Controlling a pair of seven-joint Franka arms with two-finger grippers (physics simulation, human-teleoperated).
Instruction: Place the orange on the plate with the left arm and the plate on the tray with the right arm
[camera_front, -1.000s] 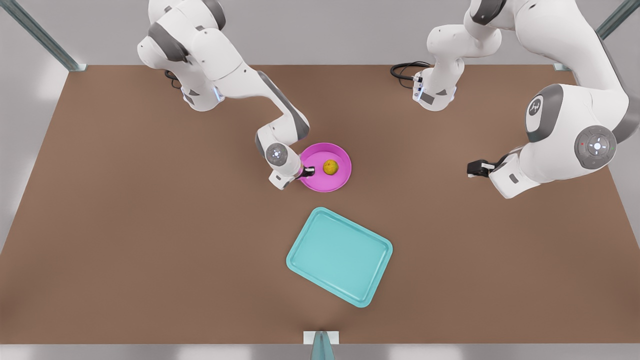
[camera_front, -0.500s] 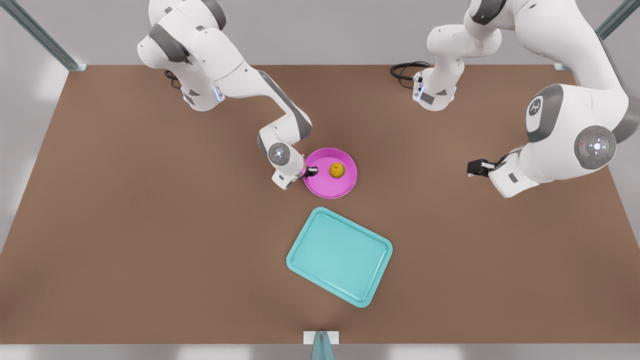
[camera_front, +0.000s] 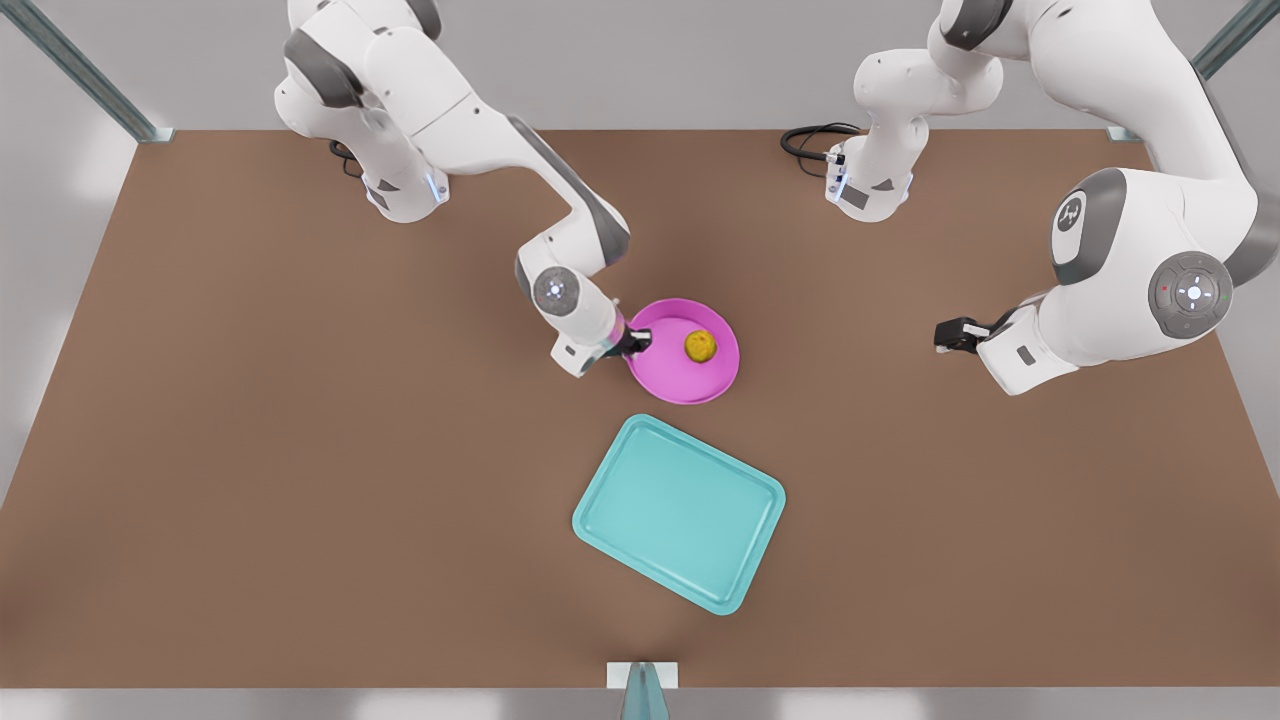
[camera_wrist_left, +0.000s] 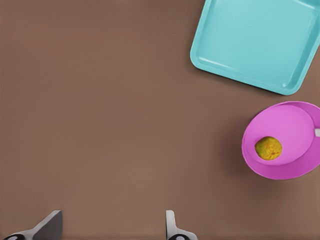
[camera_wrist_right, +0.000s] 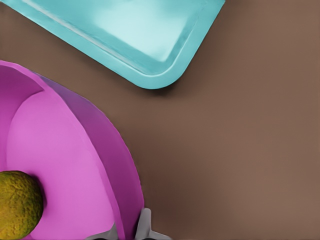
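Right gripper (camera_front: 636, 344), centre of the front view, is pinched closed on the rim of the pink plate (camera_front: 706, 378); in the right wrist view its fingertips (camera_wrist_right: 144, 225) straddle the raised wall, one inside and one outside. The plate sits just above the teal tray (camera_front: 640, 530) in the front view, apart from it, seemingly lifted off the brown table (camera_front: 250, 450), though height is hard to confirm.

Contents: the orange (camera_front: 700, 346) lies loose on the plate floor, right of the gripped edge. Tray holds nothing.

Handling judgement: the plate looks rigid and light, and a one-sided rim grip leaves it cantilevered, so it may sag or tilt. The orange is round, bumpy and unrestrained; it will likely roll toward any low side. Keep the plate level and move slowly. The rim is the sensible hold on so shallow a dish.

Left gripper (camera_front: 950, 336) waits at the front view's right, well apart; in its wrist view its fingers (camera_wrist_left: 172, 227) are spread wide, holding nothing.
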